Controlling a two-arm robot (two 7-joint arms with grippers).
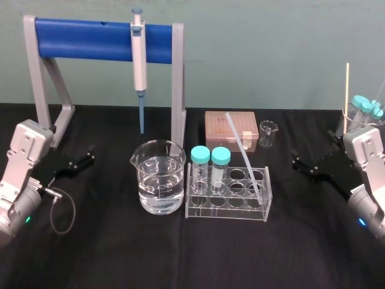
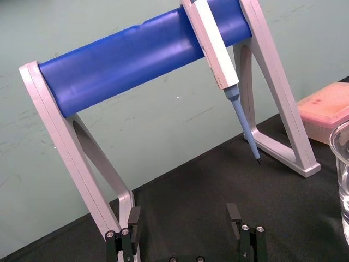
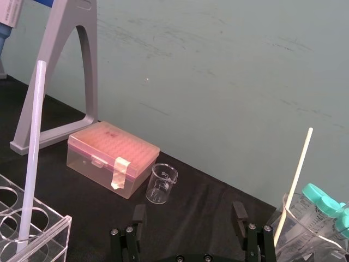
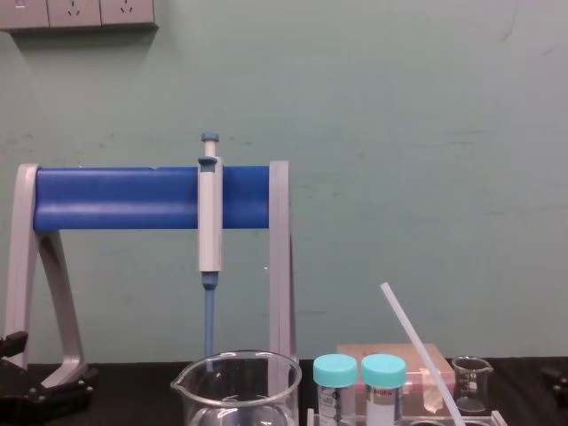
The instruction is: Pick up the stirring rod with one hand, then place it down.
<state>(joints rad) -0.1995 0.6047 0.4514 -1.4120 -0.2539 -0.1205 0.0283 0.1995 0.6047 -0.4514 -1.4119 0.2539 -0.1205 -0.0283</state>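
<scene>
The stirring rod, thin, white and translucent, leans tilted in a hole of the clear tube rack at the table's middle; it also shows as the rod and the rod. My left gripper rests open at the table's left, in front of the pipette stand, its fingers wide apart around nothing. My right gripper stands open at the right, well apart from the rod, and nothing lies between its fingers.
A white-and-blue pipette hangs on the blue-barred stand. A beaker of water stands left of the rack, which holds two teal-capped tubes. Behind it are a pink tip box and a small beaker. At far right a beaker holds capped tubes and a cream stick.
</scene>
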